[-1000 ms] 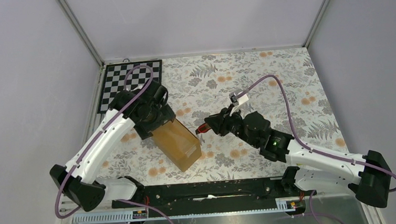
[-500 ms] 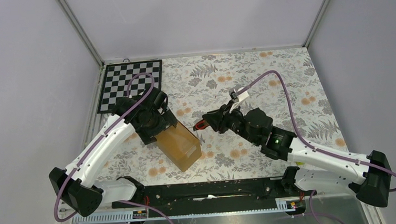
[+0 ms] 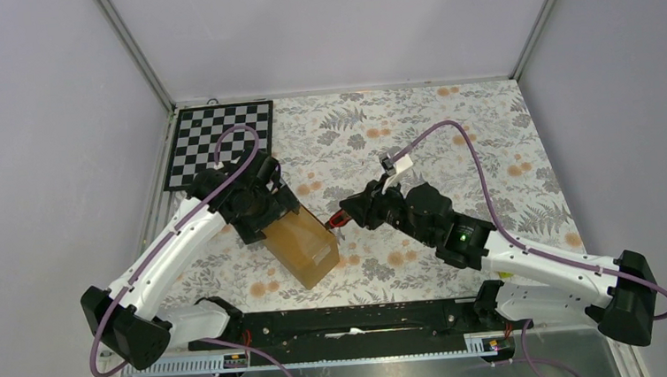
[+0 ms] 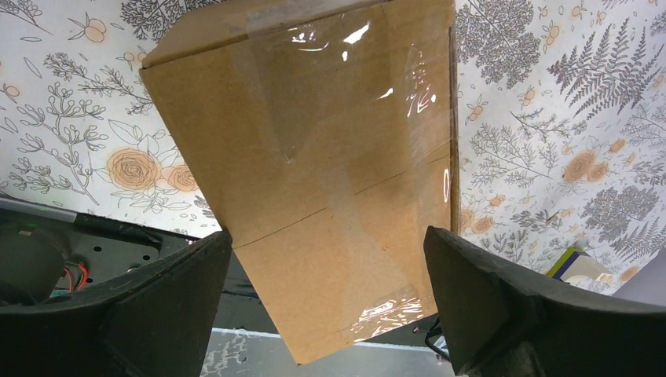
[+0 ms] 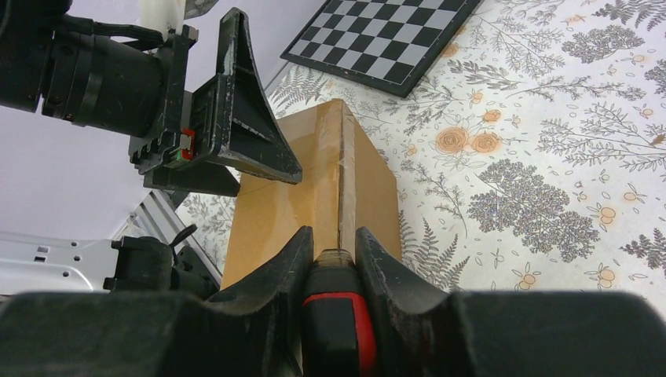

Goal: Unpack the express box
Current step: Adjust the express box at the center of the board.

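The express box (image 3: 303, 244) is a brown taped carton lying on the floral table, left of centre. My left gripper (image 3: 270, 216) is open above its far end. In the left wrist view the box (image 4: 330, 157) fills the span between the fingers of the left gripper (image 4: 327, 236). My right gripper (image 3: 351, 212) is shut on a red-handled cutter (image 3: 339, 218). In the right wrist view the cutter (image 5: 338, 314) sits between the right gripper's (image 5: 334, 236) fingers, and its tip is at the taped seam on top of the box (image 5: 275, 204).
A checkerboard mat (image 3: 220, 143) lies at the far left corner. A black rail (image 3: 348, 320) runs along the near edge by the arm bases. Grey walls enclose the table. The left gripper's finger (image 5: 239, 126) stands close ahead of the cutter.
My left gripper has shifted slightly toward the near side along the box. My right arm has barely moved, keeping the cutter at the box's right edge. The box has not moved.
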Robot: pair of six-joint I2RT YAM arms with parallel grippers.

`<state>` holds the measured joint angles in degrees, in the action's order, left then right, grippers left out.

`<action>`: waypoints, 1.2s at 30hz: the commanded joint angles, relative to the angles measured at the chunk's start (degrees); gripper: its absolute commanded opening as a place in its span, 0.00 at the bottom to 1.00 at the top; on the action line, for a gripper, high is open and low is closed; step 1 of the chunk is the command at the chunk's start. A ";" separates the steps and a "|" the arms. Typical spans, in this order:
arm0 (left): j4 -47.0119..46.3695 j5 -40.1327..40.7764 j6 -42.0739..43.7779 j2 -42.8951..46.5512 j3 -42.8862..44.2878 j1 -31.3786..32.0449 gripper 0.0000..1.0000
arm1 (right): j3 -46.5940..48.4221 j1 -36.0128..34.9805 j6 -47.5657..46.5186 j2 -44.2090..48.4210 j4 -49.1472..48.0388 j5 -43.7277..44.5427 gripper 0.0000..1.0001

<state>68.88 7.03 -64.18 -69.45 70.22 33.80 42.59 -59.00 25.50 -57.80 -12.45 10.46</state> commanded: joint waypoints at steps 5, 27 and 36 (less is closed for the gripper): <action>-2.43 -2.10 0.11 0.37 -2.19 -0.24 0.99 | 2.21 -0.51 1.05 1.45 0.22 3.70 0.00; -3.46 -2.85 -0.22 0.19 -3.66 -0.32 0.99 | 3.00 -0.52 -0.39 4.00 2.96 4.91 0.00; -1.31 -1.40 -0.72 0.50 -3.68 -0.38 0.99 | 2.82 -1.48 -2.06 4.87 3.50 0.14 0.00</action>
<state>67.53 6.68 -64.12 -68.05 68.75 33.56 43.90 -59.16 25.26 -54.70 -6.74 13.06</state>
